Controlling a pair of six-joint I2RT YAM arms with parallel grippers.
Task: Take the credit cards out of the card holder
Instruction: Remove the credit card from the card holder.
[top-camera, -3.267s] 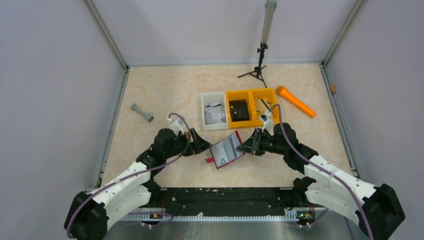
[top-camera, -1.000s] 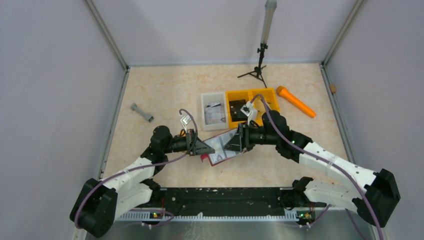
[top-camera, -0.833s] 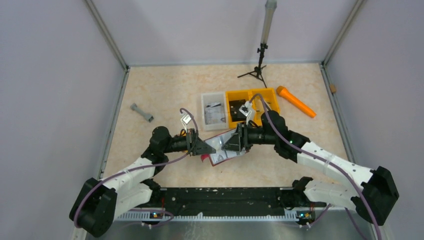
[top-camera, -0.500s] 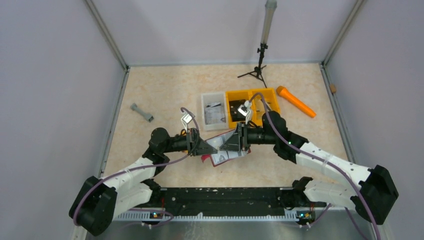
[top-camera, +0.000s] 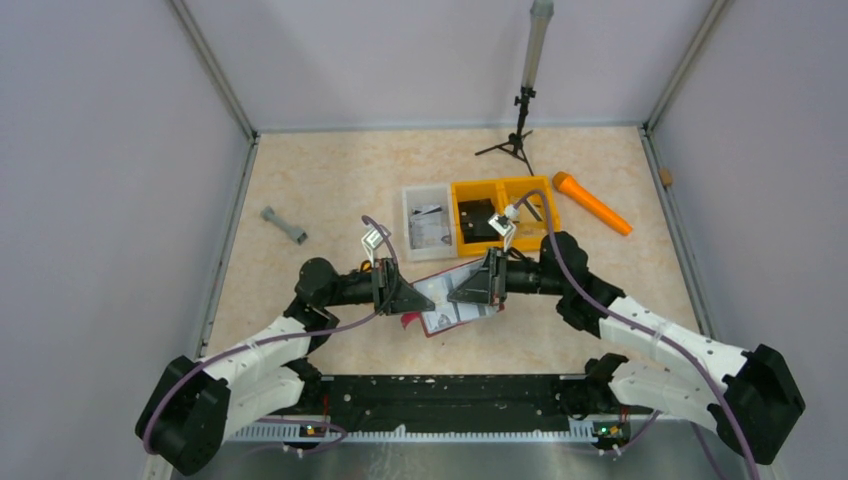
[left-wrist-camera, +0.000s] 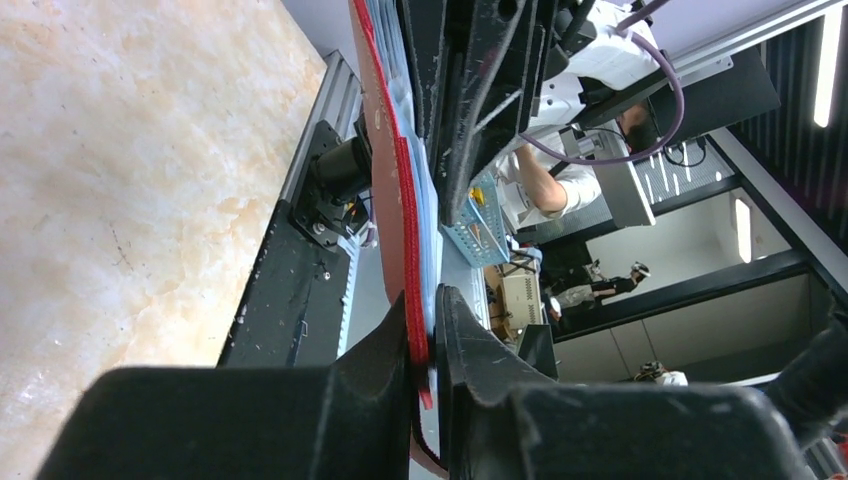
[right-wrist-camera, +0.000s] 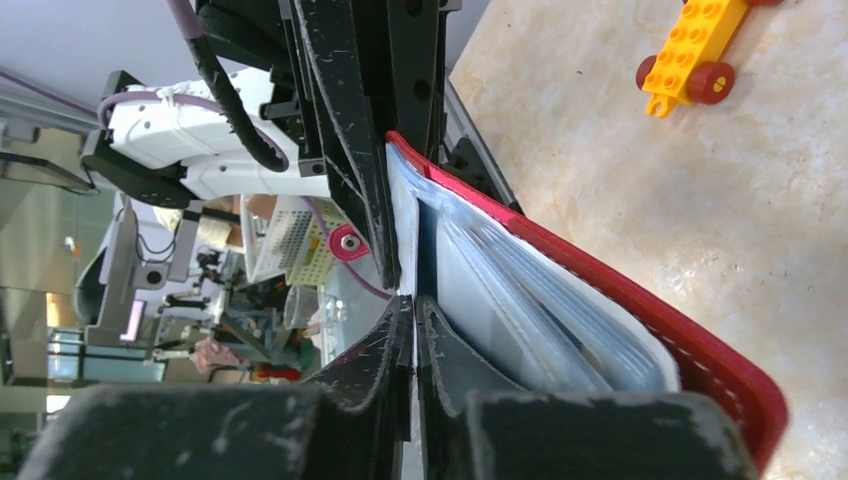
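Two grippers hold the card holder (top-camera: 447, 312) up over the table's (top-camera: 330, 200) near middle. The left gripper (left-wrist-camera: 424, 330) clamps its cover and the right gripper (right-wrist-camera: 413, 310) pinches a pale card (right-wrist-camera: 403, 240). The next move is probably to open the right gripper.

We see our left gripper (left-wrist-camera: 424, 315) clamped on the red edge of the card holder (left-wrist-camera: 400, 200). Farther along, black fingers, probably the right gripper (left-wrist-camera: 452, 150), close against its pale pockets.

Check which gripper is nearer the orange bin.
Right. The right gripper is just in front of the orange bin; the left gripper is farther left, across the holder from it.
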